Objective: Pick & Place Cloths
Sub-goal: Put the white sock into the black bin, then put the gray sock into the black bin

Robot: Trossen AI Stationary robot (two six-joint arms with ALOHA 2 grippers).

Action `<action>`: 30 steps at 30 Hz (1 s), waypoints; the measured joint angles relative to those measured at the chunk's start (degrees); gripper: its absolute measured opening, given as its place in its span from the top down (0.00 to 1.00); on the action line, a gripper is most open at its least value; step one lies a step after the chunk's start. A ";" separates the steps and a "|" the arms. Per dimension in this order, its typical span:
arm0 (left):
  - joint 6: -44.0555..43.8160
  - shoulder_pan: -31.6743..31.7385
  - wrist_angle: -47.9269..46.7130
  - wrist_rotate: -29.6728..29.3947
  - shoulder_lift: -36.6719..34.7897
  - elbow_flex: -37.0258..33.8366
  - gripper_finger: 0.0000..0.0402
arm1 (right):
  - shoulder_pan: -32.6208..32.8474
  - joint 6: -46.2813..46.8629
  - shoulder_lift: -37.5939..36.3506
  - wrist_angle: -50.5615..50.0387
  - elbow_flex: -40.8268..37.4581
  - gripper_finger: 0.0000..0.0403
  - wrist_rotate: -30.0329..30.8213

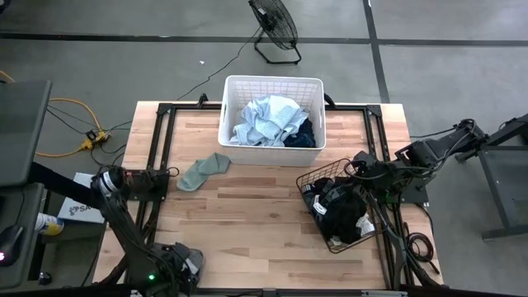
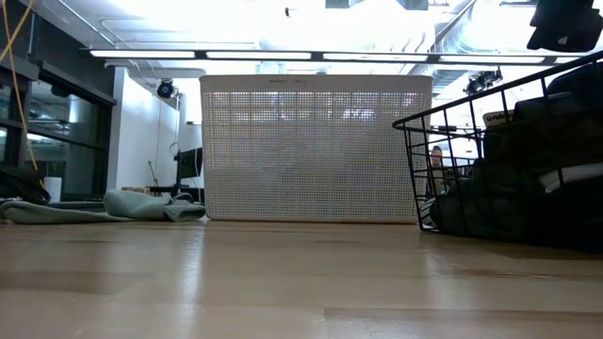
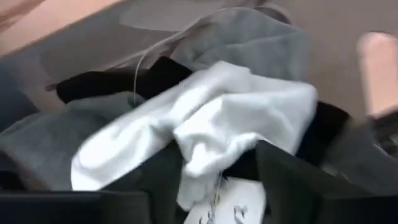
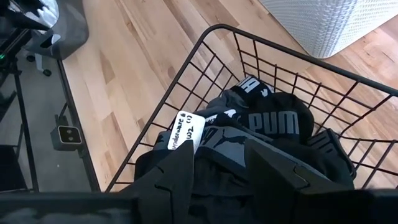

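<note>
Several cloths already lie in the white laundry basket (image 1: pixel 272 80): a light blue cloth (image 1: pixel 264 120) fills most of it, and a dark navy cloth (image 1: pixel 304 132) shows in the corner nearest the wire basket. One sage green cloth (image 1: pixel 202 172) lies flat on the desk (image 1: pixel 247 223), just beside the white basket and outside it.

The black wire basket (image 1: pixel 309 177) holds the black cloths (image 4: pixel 273 124). The right gripper (image 4: pixel 221 149) hangs over them with its fingers spread, and I see nothing pinched between them.

The left gripper (image 3: pixel 217 168) is at the near left corner of the desk. Its fingers stand apart with a white cloth (image 3: pixel 236 118) between and in front of them, on top of grey and black fabric. It looks loose, not held.

I judge the task nearly done. The green cloth is left.
</note>
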 joint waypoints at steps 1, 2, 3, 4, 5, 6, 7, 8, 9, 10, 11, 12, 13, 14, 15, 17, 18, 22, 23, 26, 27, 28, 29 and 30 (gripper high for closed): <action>0.49 0.01 -0.68 -0.07 -0.56 0.64 0.48 | 0.01 -0.11 0.00 0.00 0.00 0.67 0.00; 0.62 0.11 -1.55 -0.23 -1.30 1.29 0.45 | 0.00 -0.14 0.00 -0.02 0.00 0.67 0.00; 0.58 0.39 -2.77 -0.47 -2.05 2.04 0.42 | 0.01 -0.14 0.00 -0.02 0.00 0.67 0.00; 0.58 0.60 -4.17 -0.56 -2.84 2.85 0.39 | 0.00 -0.16 0.00 -0.01 0.00 0.67 0.00; 0.58 0.78 -5.90 -0.83 -3.56 3.74 0.37 | 0.00 -0.14 0.00 -0.02 0.00 0.67 0.00; 0.50 0.82 -7.70 -1.73 -4.25 4.70 0.36 | -0.01 -0.16 0.00 -0.02 0.00 0.67 0.00; 0.19 0.89 -9.62 -2.72 -4.98 5.73 0.35 | 0.00 -0.16 0.00 -0.02 0.00 0.67 0.00; -0.31 1.06 -11.67 -3.95 -5.68 6.80 0.35 | 0.01 -0.16 0.00 -0.02 0.00 0.67 0.00; -0.53 1.55 -13.43 -5.23 -6.30 7.81 0.35 | 0.01 -0.16 0.00 -0.02 0.00 0.67 0.00; -0.61 2.12 -15.12 -6.24 -6.75 8.79 0.35 | 0.00 -0.16 0.00 -0.02 0.00 0.67 0.00; -0.70 2.59 -17.08 -7.48 -7.03 9.70 0.35 | 0.00 -0.16 0.00 -0.01 0.00 0.67 0.00; -0.90 3.02 -19.36 -8.98 -7.33 10.37 0.35 | 0.00 -0.16 0.00 -0.01 0.00 0.67 0.01; -1.26 3.55 -21.73 -10.42 -7.67 10.81 0.35 | 0.01 -0.13 0.00 -0.02 0.00 0.67 0.00; -1.71 4.43 -24.05 -11.60 -8.07 11.12 0.35 | 0.01 -0.09 0.00 0.00 0.00 0.67 0.00; -1.81 5.54 -26.21 -12.51 -8.40 11.25 0.35 | -0.01 -0.09 0.00 0.00 0.00 0.67 0.00; -1.72 7.79 -29.72 -13.70 -8.61 11.19 0.35 | 0.01 -0.09 0.00 -0.02 0.00 0.67 0.00; -0.77 9.13 -29.48 -14.49 -8.75 10.73 0.35 | 0.01 -0.13 0.00 0.00 0.00 0.67 0.00; 3.67 15.65 -27.65 -19.71 -11.29 6.36 0.35 | 0.01 -0.56 -0.02 -0.01 0.00 0.67 0.00; 4.85 17.57 -27.82 -19.87 -11.48 5.25 0.35 | -0.01 -0.67 -0.02 -0.02 0.00 0.67 0.02; 7.14 22.94 -27.62 -19.87 -12.02 0.92 0.35 | -0.01 -1.69 -0.04 -0.02 0.00 0.67 0.00; 7.93 24.78 -27.11 -19.88 -12.69 -0.63 0.35 | 0.00 -1.96 -0.04 -0.06 0.00 0.67 0.00; 8.47 26.54 -26.31 -19.98 -13.39 -2.42 0.35 | 0.01 -2.21 -0.06 -0.04 0.00 0.67 -0.02; 8.78 28.12 -24.61 -19.97 -14.13 -4.61 0.35 | -0.01 -2.75 -0.14 -0.04 0.00 0.67 -0.02; 8.81 29.59 -22.21 -19.90 -14.80 -6.99 0.35 | -0.01 -3.28 -0.21 -0.04 0.00 0.67 -0.02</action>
